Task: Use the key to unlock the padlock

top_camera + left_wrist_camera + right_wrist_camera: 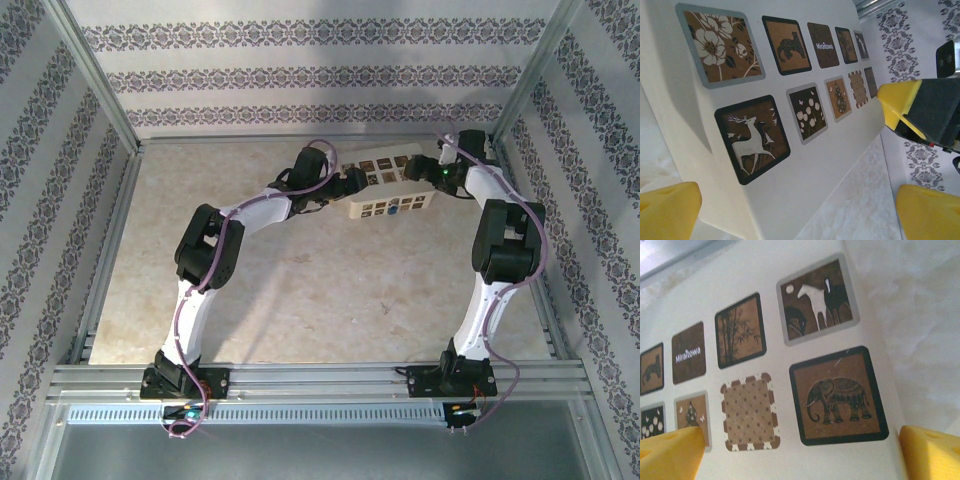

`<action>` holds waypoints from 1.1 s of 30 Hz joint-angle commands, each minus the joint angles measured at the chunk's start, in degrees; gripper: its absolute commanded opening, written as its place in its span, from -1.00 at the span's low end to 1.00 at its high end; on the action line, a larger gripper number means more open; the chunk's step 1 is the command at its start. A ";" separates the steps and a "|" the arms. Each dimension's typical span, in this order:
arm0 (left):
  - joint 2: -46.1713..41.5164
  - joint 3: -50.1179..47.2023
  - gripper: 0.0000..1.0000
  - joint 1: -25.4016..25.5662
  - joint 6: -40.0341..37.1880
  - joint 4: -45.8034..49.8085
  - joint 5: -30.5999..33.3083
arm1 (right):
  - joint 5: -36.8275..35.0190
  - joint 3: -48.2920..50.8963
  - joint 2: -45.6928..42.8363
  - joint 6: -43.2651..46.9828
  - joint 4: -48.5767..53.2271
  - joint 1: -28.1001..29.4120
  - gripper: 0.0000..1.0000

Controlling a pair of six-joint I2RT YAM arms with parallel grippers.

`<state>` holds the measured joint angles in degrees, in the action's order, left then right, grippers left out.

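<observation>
Surface: pale marbled table (300,290) inside a metal frame, with patterned wallpaper on three sides.
Cream box (385,185): lies at the far side of the table, directly ahead of and beneath both tools; dark picture squares on its top face.
Left gripper (797,215): spread to its widest, nothing clamped. Poised at the box's left end, with the box top between the yellow fingertips (667,210). Contact with the box cannot be told.
Right gripper (800,455): likewise at full spread, nothing clamped. Poised over the opposite end of the box, facing the left gripper.
Padlock (397,210): tiny blue spot on the box's near side wall, between the two tools, closer to the right gripper and on its base-ward side. Too small to read the loop.
Key: too small or hidden to tell.
Step in hand (judged): approach and search; task barely begun.
Method advised: back one tool off the box top and lower it toward the near wall. Narrow the fingers before closing on so small a body. Steady the padlock with one tool before working the key with the other.
Risk (judged): wide fingers nudging the box and shifting the padlock.
</observation>
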<state>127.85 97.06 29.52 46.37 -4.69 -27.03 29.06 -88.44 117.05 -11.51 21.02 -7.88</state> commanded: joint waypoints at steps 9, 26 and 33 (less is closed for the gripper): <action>2.10 3.80 0.99 -0.54 -4.89 7.44 -1.30 | 4.69 7.23 -6.83 3.16 1.77 4.15 0.97; -11.76 -13.46 0.99 -2.11 -9.93 6.61 0.41 | 6.89 24.09 -20.15 -2.41 -5.65 16.77 0.97; -17.30 -21.09 0.99 -3.15 -10.87 6.72 2.28 | 4.76 28.74 -24.54 -6.75 -8.07 24.58 0.97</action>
<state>113.08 77.84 24.71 36.05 2.61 -18.94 27.66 -60.47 94.37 -15.70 18.31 12.14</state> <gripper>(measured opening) 0.993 0.985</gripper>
